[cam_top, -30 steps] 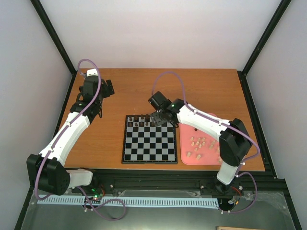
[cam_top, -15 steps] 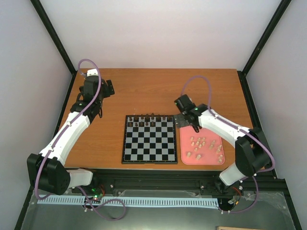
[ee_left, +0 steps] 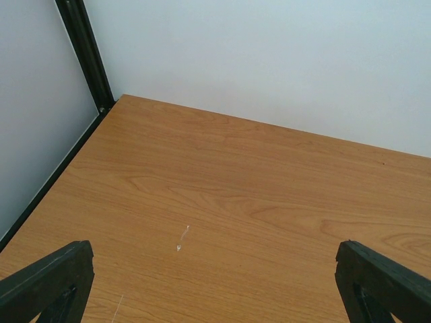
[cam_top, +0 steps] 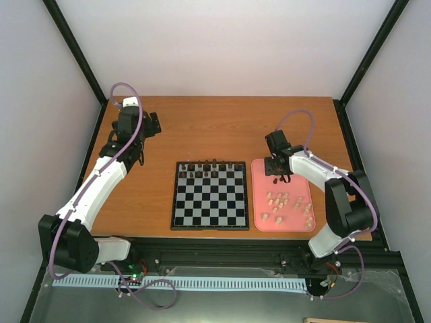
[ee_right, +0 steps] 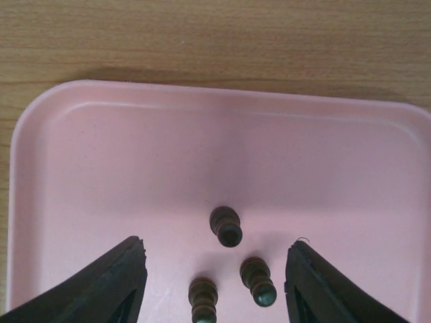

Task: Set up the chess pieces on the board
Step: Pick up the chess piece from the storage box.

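Observation:
The checkered board [cam_top: 209, 196] lies mid-table with several dark pieces [cam_top: 206, 166] along its far rows. My right gripper [cam_top: 277, 175] is open over the far end of the pink tray [cam_top: 259, 202]. In the right wrist view its fingers [ee_right: 108, 286] straddle three dark pieces [ee_right: 226, 225] standing on the tray [ee_right: 101, 155]. Several pale beige pieces [cam_top: 281, 200] lie further down the tray. My left gripper [cam_top: 153, 124] is open and empty over bare table at the far left; its fingertips [ee_left: 47, 279] show at the bottom corners of the left wrist view.
The wooden table [cam_top: 202, 128] is enclosed by white walls with black frame posts [cam_top: 75, 50]. A black post [ee_left: 84, 50] stands at the table's far left corner in the left wrist view.
My right arm has swung from the board's far right corner rightwards to the far end of the pink tray. The left arm has not moved.

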`<state>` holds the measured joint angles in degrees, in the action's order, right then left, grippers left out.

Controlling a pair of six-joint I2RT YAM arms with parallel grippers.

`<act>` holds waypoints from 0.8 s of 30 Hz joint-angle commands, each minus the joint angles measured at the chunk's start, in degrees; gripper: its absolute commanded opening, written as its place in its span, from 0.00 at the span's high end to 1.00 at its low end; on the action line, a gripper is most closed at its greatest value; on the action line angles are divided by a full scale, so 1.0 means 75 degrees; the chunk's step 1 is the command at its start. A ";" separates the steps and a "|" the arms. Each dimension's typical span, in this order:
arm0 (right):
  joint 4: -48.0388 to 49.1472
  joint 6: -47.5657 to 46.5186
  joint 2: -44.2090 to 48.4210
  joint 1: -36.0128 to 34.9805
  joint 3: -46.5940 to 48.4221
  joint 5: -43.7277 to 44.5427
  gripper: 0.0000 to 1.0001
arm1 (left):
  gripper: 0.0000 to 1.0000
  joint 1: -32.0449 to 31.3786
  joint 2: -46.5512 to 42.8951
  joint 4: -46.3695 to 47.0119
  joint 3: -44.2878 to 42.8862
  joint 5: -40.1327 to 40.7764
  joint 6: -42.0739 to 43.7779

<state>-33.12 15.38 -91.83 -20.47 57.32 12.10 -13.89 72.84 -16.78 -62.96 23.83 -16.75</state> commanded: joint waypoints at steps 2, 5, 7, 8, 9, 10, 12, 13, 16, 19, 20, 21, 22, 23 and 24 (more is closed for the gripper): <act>0.0434 -0.0097 -0.0281 0.0283 -0.0082 -0.0467 0.44 | 0.00 -0.0022 0.0097 0.0091 -0.0301 0.0032 0.0067; 0.0513 -0.0118 -0.0395 0.0375 -0.0119 -0.0567 0.46 | 0.00 -0.0023 0.0108 0.0087 -0.0301 0.0033 0.0060; 0.0569 -0.0138 -0.0432 0.0412 -0.0138 -0.0589 0.48 | 0.00 -0.0023 0.0113 0.0098 -0.0304 0.0017 0.0056; 0.0591 -0.0130 -0.0454 0.0440 -0.0144 -0.0574 0.49 | 0.00 -0.0023 0.0118 0.0090 -0.0311 0.0015 0.0054; 0.0606 -0.0131 -0.0483 0.0474 -0.0141 -0.0562 0.53 | 0.00 -0.0023 0.0121 0.0081 -0.0305 0.0020 0.0057; 0.0616 -0.0129 -0.0512 0.0503 -0.0138 -0.0597 0.56 | 0.00 -0.0023 0.0129 0.0089 -0.0312 0.0021 0.0063; 0.0629 -0.0128 -0.0559 0.0577 -0.0146 -0.0681 0.60 | 0.00 -0.0022 0.0125 0.0089 -0.0302 0.0038 0.0054; 0.0637 -0.0128 -0.0580 0.0586 -0.0149 -0.0691 0.61 | 0.00 -0.0023 0.0124 0.0087 -0.0301 0.0042 0.0054; 0.0644 -0.0139 -0.0639 0.0621 -0.0161 -0.0714 0.62 | 0.00 -0.0023 0.0132 0.0097 -0.0307 0.0026 0.0058; 0.0681 -0.0136 -0.0671 0.0664 -0.0198 -0.0723 0.62 | 0.00 -0.0020 0.0133 0.0089 -0.0301 0.0036 0.0054; 0.0703 -0.0144 -0.0680 0.0687 -0.0217 -0.0772 0.63 | 0.00 -0.0023 0.0129 0.0089 -0.0307 0.0033 0.0048; 0.0727 -0.0141 -0.0702 0.0699 -0.0224 -0.0805 0.65 | 0.00 -0.0023 0.0121 0.0083 -0.0293 0.0027 0.0043; 0.0741 -0.0144 -0.0713 0.0706 -0.0236 -0.0840 0.67 | 0.00 -0.0020 0.0117 0.0084 -0.0290 0.0032 0.0042; 0.0751 -0.0141 -0.0731 0.0707 -0.0220 -0.0859 0.69 | 0.00 -0.0020 0.0110 0.0081 -0.0291 0.0033 0.0042; 0.0762 -0.0144 -0.0748 0.0704 -0.0218 -0.0879 0.70 | 0.00 -0.0023 0.0103 0.0082 -0.0295 0.0033 0.0048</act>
<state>-28.86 14.35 -96.31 -15.81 56.23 6.37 -13.89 73.41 -16.78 -63.00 23.88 -16.75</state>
